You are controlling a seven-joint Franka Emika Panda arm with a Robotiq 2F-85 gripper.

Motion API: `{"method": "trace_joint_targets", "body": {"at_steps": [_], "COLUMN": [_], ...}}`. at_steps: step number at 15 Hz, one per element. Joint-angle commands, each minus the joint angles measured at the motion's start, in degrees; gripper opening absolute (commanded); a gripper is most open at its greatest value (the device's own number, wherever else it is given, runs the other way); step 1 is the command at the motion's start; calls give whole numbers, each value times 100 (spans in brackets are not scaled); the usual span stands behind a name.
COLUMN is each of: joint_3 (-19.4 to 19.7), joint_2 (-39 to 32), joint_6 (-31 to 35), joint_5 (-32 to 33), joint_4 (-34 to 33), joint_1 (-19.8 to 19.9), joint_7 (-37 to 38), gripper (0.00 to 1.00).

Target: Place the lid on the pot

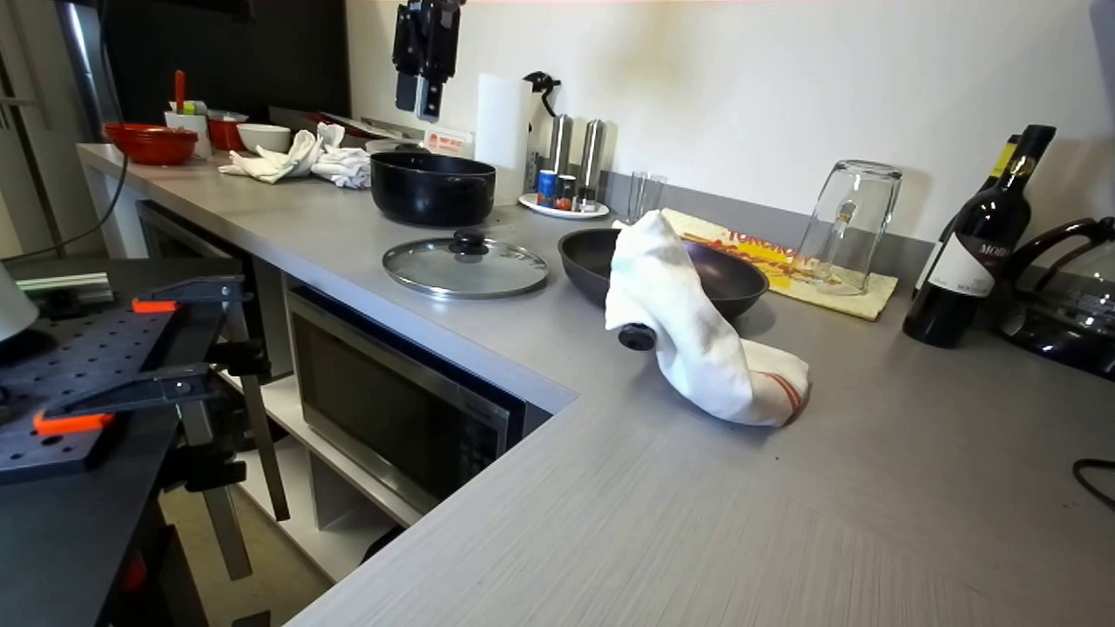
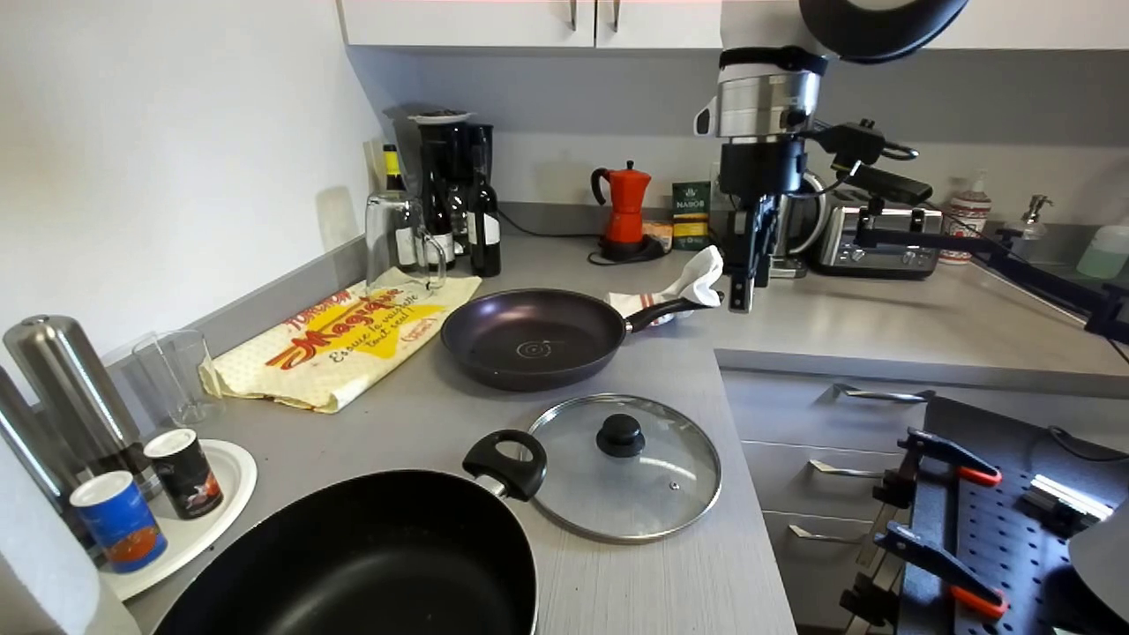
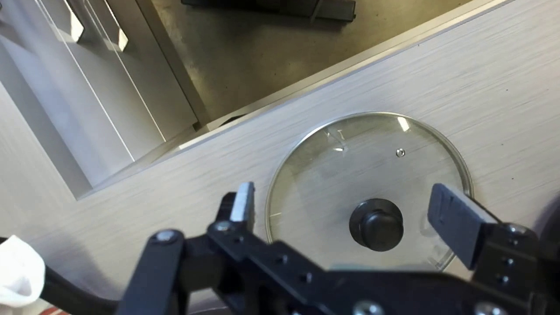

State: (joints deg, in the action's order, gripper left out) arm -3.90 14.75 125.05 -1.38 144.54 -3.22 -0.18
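Pincer is spread wide, nothing in its grip, hanging well clear of the lid below; that's lying knob-up on the counter, between the black pot and a frying pan; pot's handle kinda pokes out toward it; white cloth hangs over the pan's handle; plate with two cups sits near the pot.

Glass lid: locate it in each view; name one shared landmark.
In an exterior view: lid, left of centre; white cloth to its right.
In an exterior view: lid, below centre, slightly right; white cloth above it.
Wrist view: lid, right of centre; white cloth low at left edge.
Landmark: white cloth.
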Motion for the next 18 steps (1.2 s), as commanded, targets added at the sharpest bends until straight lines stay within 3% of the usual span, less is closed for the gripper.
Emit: {"method": "trace_joint_targets", "body": {"at_steps": [1,9,18], "joint_3": [-143,-359,-444], "joint_2": [-218,-1287,-2475], "joint_6": [756,1934,2110], "joint_5": [215,562,835], "joint_4": [165,-60,-919], "joint_1": [-118,-282,-519], "joint_7": [-19,61,68], "gripper": [100,100,100]}}
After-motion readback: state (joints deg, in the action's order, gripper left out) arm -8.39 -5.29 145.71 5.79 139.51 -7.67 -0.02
